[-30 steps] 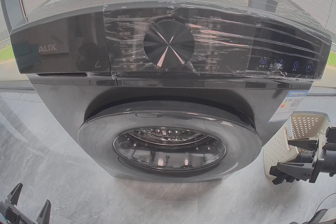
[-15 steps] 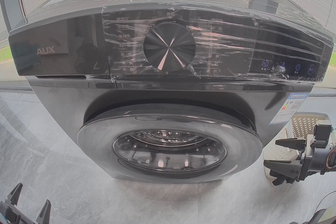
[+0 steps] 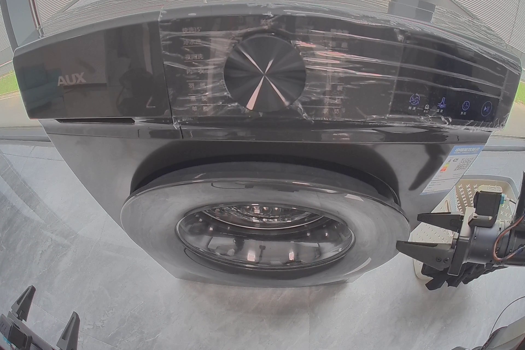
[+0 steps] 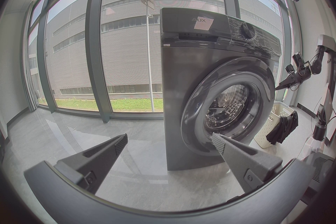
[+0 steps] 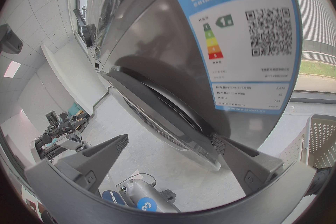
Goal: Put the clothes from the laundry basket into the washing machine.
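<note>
The round door of the washing machine is shut. The clothes hang on the laundry basket beside it. The right fingers are wide open, hold nothing, and sit just beside the door's edge. The left fingers are open and empty, low down. The door is smooth, so the fingers may slip off, or the arm may bump the basket.

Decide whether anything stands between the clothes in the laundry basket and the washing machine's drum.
Yes: the round door is shut over the drum. The dark clothes hang over the rim of the laundry basket beside the washing machine. The right hand, open, is near the door's right edge.
</note>
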### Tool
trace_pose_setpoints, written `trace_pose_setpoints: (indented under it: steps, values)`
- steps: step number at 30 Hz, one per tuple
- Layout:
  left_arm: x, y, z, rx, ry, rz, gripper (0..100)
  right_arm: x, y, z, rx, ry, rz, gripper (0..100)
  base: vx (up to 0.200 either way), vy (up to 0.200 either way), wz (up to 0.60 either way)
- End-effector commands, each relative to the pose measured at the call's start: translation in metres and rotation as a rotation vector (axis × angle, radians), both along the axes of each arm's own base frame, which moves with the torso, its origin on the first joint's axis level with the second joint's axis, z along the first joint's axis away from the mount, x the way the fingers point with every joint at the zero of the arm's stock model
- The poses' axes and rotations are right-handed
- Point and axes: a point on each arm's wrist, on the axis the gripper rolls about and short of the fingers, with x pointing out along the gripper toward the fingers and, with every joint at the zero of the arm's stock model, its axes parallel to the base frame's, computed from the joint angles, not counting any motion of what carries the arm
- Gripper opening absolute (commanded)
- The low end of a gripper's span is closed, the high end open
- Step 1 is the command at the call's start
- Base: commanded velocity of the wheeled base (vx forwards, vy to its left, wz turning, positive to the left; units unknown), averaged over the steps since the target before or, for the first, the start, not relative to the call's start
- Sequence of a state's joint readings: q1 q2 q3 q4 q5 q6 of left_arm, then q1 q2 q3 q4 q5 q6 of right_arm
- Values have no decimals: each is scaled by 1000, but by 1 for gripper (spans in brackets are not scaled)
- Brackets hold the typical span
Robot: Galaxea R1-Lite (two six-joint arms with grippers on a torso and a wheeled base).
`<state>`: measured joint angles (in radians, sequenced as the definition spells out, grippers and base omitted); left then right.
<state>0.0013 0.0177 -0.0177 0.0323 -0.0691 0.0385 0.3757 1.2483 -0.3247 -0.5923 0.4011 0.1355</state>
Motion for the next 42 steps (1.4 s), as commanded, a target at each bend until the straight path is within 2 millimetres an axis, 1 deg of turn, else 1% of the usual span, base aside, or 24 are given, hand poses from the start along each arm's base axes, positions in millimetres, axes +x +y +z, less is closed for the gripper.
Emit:
trace_pose_setpoints:
  steps: [1, 5, 14, 19, 22, 27, 29, 32, 35, 40, 42]
  values:
    - [0, 0, -5, 0, 0, 0, 100, 6, 3, -10, -16, 40, 1, 100, 0, 0, 0]
    - [0, 0, -5, 0, 0, 0, 100, 9, 5, -13, -17, 45, 8, 100, 0, 0, 0]
    - [0, 0, -5, 0, 0, 0, 100, 5, 12, -14, -21, 54, 51, 100, 0, 0, 0]
    - [0, 0, -5, 0, 0, 0, 100, -1, 12, -21, -31, 74, 70, 100, 0, 0, 0]
    - [0, 0, -5, 0, 0, 0, 100, -8, 12, -25, -38, 85, 87, 100, 0, 0, 0]
    - [0, 0, -5, 0, 0, 0, 100, -18, 8, -26, -35, 69, 103, 100, 0, 0, 0]
    - [0, 0, -5, 0, 0, 0, 100, -16, 8, -24, -33, 62, 100, 100, 0, 0, 0]
    - [0, 0, -5, -2, 0, 2, 100, -10, 10, -19, -25, 46, 84, 100, -200, 0, 0]
    - [0, 0, -5, 0, 0, 2, 100, -4, 11, -19, -25, 47, 75, 100, -200, 0, 0]
    - [0, 0, -5, 0, 0, 2, 100, 1, 14, -25, -30, 52, 67, 100, 0, 0, 0]
    - [0, 0, -5, 0, 0, 2, 100, 1, 15, -28, -37, 58, 65, 100, 0, 0, 0]
